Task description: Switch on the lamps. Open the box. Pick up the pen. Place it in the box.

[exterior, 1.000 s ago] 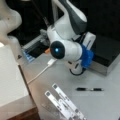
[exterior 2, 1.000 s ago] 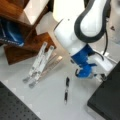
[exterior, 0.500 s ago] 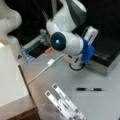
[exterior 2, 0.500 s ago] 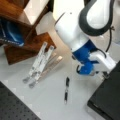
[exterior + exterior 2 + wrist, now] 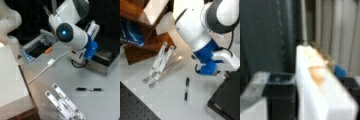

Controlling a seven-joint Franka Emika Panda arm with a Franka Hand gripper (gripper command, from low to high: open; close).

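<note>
At the worktop's right side, in a front view: the gripper, raised, close against the silver-grey side of the box. Seems to be there for work on the box, judging by how near it stands to the front wall. Holding the box's black lid by its edge. Cannot tell whether the jaws stand apart or together, hidden under the white and blue wrist in both front views. In the wrist view only a white block and a black block up close, not clear enough to name.

Just beside it, the box, at the right edge of the worktop; in a front view its black lid appears partly lifted, so it is being opened now.

Further out, toward the middle of the worktop, the pen, lying flat and alone, well apart from the gripper and untouched; also seen in a front view, near the box's corner but not touching it. Not yet picked up.

Beyond the pen, the flat white strips, fanned out near the worktop's edge. Toward the opposite side, a white cable across the surface. No clear sign of lamps lit.
</note>
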